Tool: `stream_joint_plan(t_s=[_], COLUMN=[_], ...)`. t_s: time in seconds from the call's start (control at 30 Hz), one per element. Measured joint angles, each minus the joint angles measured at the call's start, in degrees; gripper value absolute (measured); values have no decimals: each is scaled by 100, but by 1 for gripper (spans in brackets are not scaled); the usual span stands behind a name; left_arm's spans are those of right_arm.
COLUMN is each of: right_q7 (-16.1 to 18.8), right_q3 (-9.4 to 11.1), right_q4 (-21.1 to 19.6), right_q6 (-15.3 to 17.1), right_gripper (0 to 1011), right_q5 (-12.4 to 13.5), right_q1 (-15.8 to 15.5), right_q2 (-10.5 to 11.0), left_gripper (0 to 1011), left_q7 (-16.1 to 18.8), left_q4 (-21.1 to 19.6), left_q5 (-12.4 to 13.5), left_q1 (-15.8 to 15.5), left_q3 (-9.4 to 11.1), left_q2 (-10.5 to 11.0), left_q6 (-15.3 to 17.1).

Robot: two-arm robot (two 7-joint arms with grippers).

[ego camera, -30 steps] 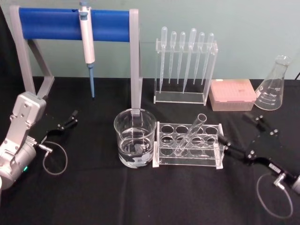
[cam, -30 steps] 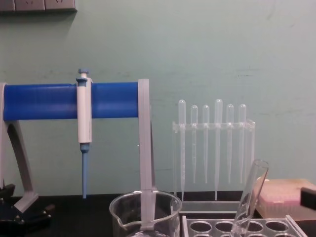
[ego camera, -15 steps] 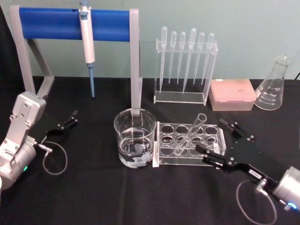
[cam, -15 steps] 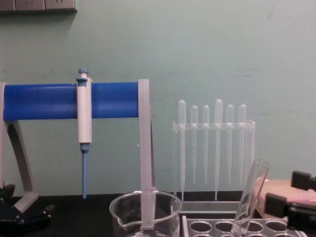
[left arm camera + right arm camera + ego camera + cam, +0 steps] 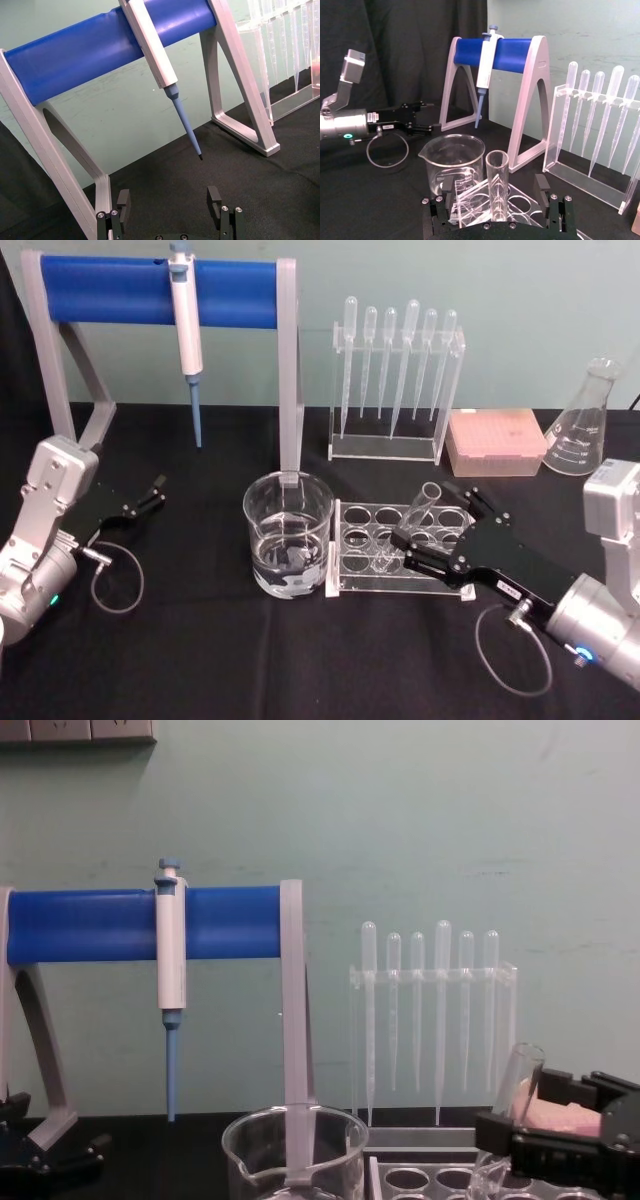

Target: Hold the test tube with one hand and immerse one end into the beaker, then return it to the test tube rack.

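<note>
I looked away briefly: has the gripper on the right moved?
Yes. The right gripper has come in leftward over the test tube rack, its open jaws now flanking the test tube.

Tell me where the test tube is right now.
In the head view the test tube leans in the rack right of the beaker, flanked by the open right gripper.

The right gripper (image 5: 430, 515) reaches forward and toward the robot's left from the right side, carried on its silver wrist (image 5: 592, 625); its jaws stand spread wide; the left gripper (image 5: 150, 495) sits low at the far left, jaws apart, its arm (image 5: 45, 530) folded back.
</note>
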Motion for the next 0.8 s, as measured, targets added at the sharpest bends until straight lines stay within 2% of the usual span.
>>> stream_joint_plan(t_s=[0.3, 0.6, 0.8], right_q7=[-24, -26, -25], right_q3=[-33, -31, -28], right_q4=[153, 149, 141], right_q6=[155, 152, 141], right_gripper=[1002, 1002, 883], right_q5=[-231, -224, -211], right_q1=[173, 161, 152], right_q2=[-221, -205, -195], left_gripper=[1000, 1000, 1000], left_q7=[0, 0, 0], left_q4=[0, 0, 0], left_q5=[0, 0, 0], left_q1=[0, 0, 0], left_q3=[0, 0, 0], left_q2=[0, 0, 0], left_q6=[0, 0, 0])
